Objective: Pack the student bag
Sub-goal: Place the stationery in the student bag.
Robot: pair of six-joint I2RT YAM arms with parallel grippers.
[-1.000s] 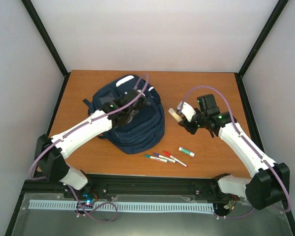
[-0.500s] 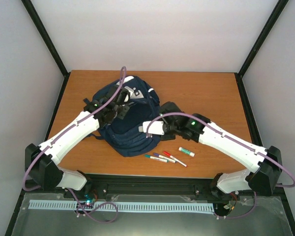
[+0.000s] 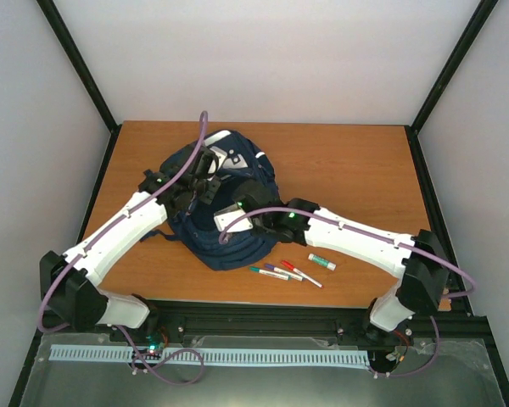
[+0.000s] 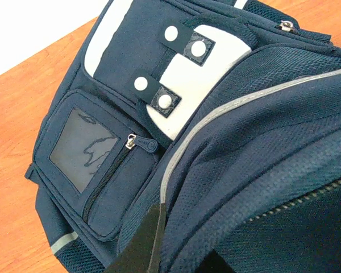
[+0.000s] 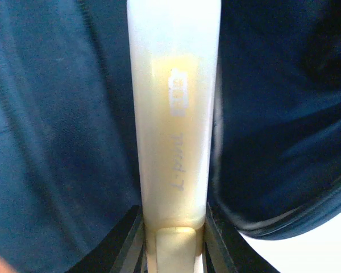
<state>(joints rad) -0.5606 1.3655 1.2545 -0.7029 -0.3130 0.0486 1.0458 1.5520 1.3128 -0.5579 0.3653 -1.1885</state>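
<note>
Navy fabric fills most of both wrist views: the student bag lies on the wooden table, left of centre and toward the far side, with its white patch at the far end and a small zip pocket with a dark window beside that patch. The left gripper sits on the far upper part of the bag. Its jaws are pressed together, and in the left wrist view a grey-striped seam of the bag runs straight down into the dark fingers, so it appears to be pinching a fold of the fabric there. The right arm reaches across from the right, and the right gripper hovers over the middle of the bag, clamped on a white tube. The tube is long, pale and yellowish inside, with faint lettering, and points away from the fingers over dark blue cloth. On the bare table just near of the bag, to its right, lie three thin markers close together: a green-capped one, a purple one and a red one. A short white-ended stick with a green label lies a little farther right, apart from them.
</note>
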